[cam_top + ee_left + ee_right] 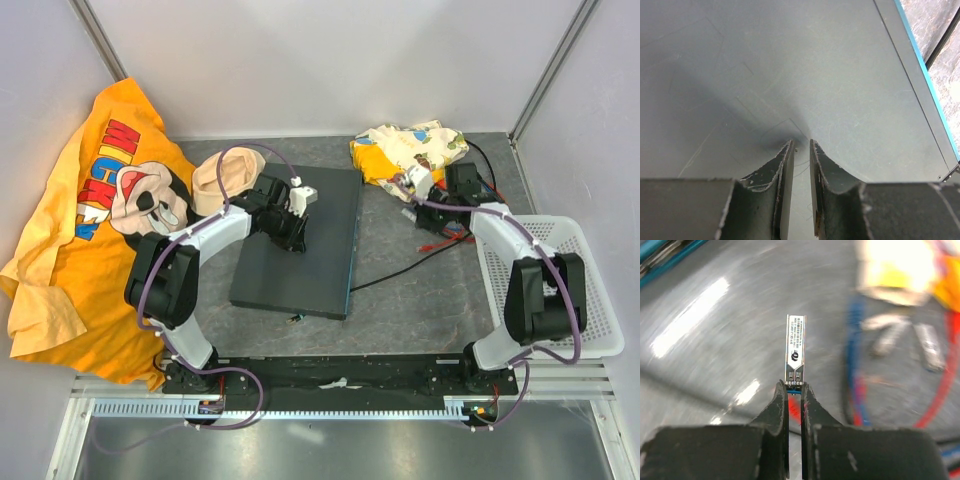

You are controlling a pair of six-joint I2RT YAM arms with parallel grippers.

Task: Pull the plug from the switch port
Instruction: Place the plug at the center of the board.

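The switch [300, 262], a flat dark grey box with a teal right edge [353, 240], lies mid-table. My left gripper [296, 238] rests tips-down on its top; in the left wrist view the switch [790, 65] fills the frame and the left gripper [801, 145] stands open by a narrow gap with nothing between the fingers. My right gripper [420, 192] is well right of the switch, above the table. In the right wrist view the right gripper [794, 386] is shut on the blue end of the plug [795, 350], a slim silver module that sticks straight out, free of any port.
A white mesh basket [590, 300] sits at the right. A yellow shirt [90, 220] covers the left side, with a patterned cloth [405, 150] at the back. A black cable [410, 265] runs from the switch's teal edge. Red and blue cables [855, 365] and loose modules [930, 345] lie below the right gripper.
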